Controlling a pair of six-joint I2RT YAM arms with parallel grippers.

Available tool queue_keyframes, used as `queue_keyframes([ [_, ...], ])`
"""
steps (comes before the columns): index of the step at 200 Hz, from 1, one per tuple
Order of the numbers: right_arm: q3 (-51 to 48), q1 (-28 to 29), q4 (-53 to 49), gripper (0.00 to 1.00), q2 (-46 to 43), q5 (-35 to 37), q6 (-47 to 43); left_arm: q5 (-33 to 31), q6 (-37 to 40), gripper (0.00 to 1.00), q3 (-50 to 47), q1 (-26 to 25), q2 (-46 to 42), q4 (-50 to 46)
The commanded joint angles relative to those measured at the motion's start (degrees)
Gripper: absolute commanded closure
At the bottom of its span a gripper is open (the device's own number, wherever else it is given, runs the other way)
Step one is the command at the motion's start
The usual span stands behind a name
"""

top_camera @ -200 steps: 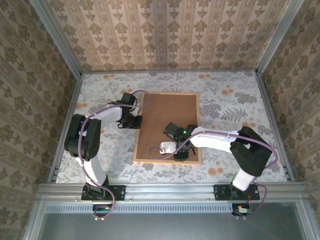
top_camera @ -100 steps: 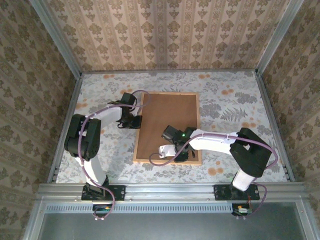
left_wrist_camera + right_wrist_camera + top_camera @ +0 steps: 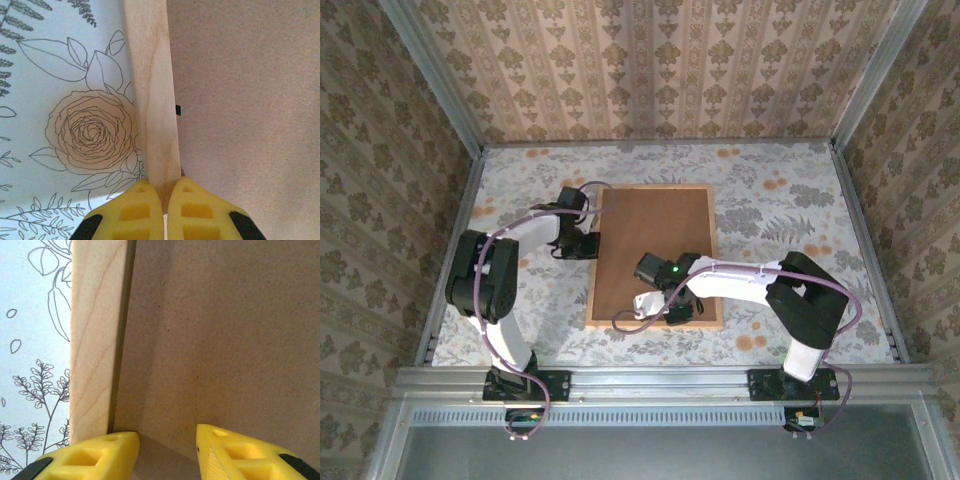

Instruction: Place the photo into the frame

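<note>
The right hand (image 3: 660,305) has turned a little since the earlier frame, still over the near end of the frame (image 3: 655,188). The frame's far end has swung a little left too, and the left hand (image 3: 580,243) has gone with it.

The frame lies back up in the middle of the worktop (image 3: 780,200), with the brown board (image 3: 655,235) on top. Whether the photo sits under the board cannot be told.

The left hand has its fingers together, tips at the left rail. The right hand's fingers are apart and grip nothing, one over the seam between rail and board, the other over the board.

I judge sliding to be the main risk: the left hand only bears on the rail, so a sideways push from the right hand could turn the frame further. A fingertip pressed at the seam could also tip the board or seat it askew.
</note>
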Motion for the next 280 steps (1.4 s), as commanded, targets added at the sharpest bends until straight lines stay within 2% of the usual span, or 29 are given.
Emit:
queue_keyframes([
  [1,-6.3,-0.9,2.8,0.62,6.2,0.8,0.8,2.1,0.0,0.96,-0.9,-0.2,-1.9,-4.9],
  [52,-4.1,-6.1,3.1,0.6,-7.4,-10.2,7.2,1.8,-0.1,0.95,-1.1,-0.2,-2.1,-4.4],
  [89,-4.5,-7.5,2.2,0.57,-11.1,-14.7,11.1,1.6,-0.5,0.95,-1.4,-0.2,-2.2,-4.4],
  [111,-4.3,-8.1,4.2,0.55,-12.3,-17.8,16.4,1.4,-0.7,0.93,-1.0,-0.2,-2.3,-4.7],
  [142,-1.8,-7.9,11.2,0.52,-8.8,-24.8,29.3,1.7,-1.3,0.93,-2.0,-0.2,-3.4,-4.4],
  [161,-0.5,-5.6,17.7,0.5,-5.8,-27.9,36.3,1.8,-1.7,0.93,-3.3,-0.2,-4.4,-3.3],
  [184,0.6,-1.9,22.9,0.48,-2.4,-26.2,38.6,2.2,-1.6,0.93,-3.0,0.1,-3.3,-3.3],
  [240,2.6,0.6,25.1,0.47,2.8,-29.3,40.1,2.0,-1.6,0.94,-3.6,1.0,-3.5,-2.3],
  [280,3.3,1.1,25.3,0.48,5.9,-28.9,39.0,2.2,-1.6,0.94,-3.8,1.4,-3.5,-2.0],
])
